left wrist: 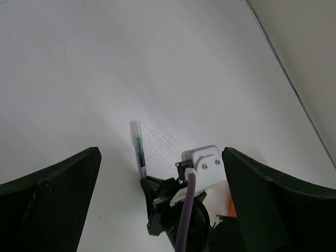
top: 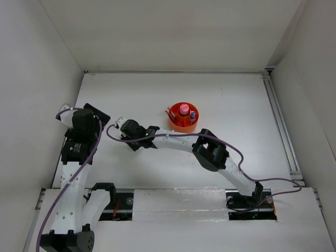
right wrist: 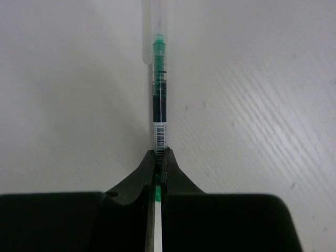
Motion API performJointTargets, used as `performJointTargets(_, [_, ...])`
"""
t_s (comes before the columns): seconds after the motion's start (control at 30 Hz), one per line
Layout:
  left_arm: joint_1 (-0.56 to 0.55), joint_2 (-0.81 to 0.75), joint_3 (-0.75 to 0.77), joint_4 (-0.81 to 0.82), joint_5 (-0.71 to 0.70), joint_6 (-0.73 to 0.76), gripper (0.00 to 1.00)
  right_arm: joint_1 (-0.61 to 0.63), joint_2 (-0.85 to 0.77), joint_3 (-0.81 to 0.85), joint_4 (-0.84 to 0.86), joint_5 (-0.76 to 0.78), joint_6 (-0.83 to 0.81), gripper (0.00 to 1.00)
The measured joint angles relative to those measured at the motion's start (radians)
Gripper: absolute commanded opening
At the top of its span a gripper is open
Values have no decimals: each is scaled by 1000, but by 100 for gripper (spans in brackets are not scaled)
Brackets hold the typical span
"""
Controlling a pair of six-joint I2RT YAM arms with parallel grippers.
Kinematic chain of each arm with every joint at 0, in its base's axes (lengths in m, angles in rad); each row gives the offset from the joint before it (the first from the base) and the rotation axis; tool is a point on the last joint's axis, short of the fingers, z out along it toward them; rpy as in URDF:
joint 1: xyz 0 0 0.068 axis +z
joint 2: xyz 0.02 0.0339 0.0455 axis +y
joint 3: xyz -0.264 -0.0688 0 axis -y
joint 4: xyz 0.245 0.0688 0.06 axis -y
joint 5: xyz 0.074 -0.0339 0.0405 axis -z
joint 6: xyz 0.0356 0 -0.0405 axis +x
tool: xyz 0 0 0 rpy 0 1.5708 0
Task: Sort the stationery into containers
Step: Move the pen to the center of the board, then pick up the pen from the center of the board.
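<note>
Holding: my right gripper (right wrist: 159,156) is pinched shut on the green pen (right wrist: 159,100), on the barcode stretch near one end of the barrel.
Grip reason: most of the pen sticks out ahead of the fingers. I judge this leaves a long free part for my left gripper to take.
Pen place: low over the table (top: 236,105), left of the organiser (top: 176,126) and well apart from it. I cannot tell whether it rests on the surface or is just raised.
Right arm: stretched leftward across the table, because the pen is on that side.
Left gripper (top: 97,113): spread wide with nothing between its fingers (left wrist: 58,194). It hangs near the pen, its camera looking down on the right gripper's hold. I judge it is waiting to take the pen.
Organiser: round and orange, toward the back of the table. It holds the pink bottle (top: 184,109), the blue-capped bottle (top: 192,113) and a red pen (top: 169,112) at its left edge.
Progress: the green pen is the only piece I see outside the organiser, so I judge the sort nearly done.
Next: lift the pen and bring its free end to my left gripper's fingers.
Risk: a thin barrel held near one end may pivot in the pinch.
</note>
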Motion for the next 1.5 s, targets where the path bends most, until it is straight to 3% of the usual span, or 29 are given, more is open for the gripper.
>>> performJointTargets(0.17, [1, 0, -20, 56, 82, 49, 100, -16, -207, -319, 52, -23, 26, 0])
performJointTargets(0.3, [1, 0, -61, 131, 211, 90, 100, -47, -378, -484, 48, -13, 36, 0])
performJointTargets(0.57, [-10, -73, -210, 429, 623, 87, 100, -126, -731, -663, 95, 16, 63, 0])
performJointTargets(0.9, [-53, 8, -253, 696, 846, 25, 100, -171, -927, -763, 152, -26, 111, 0])
performJointTargets(1.4, [-54, 109, -343, 935, 1027, -65, 73, -157, -935, -763, 244, -221, 129, 0])
performJointTargets(1.5, [-54, 112, -345, 955, 1036, -74, 50, -154, -935, -763, 258, -253, 130, 0])
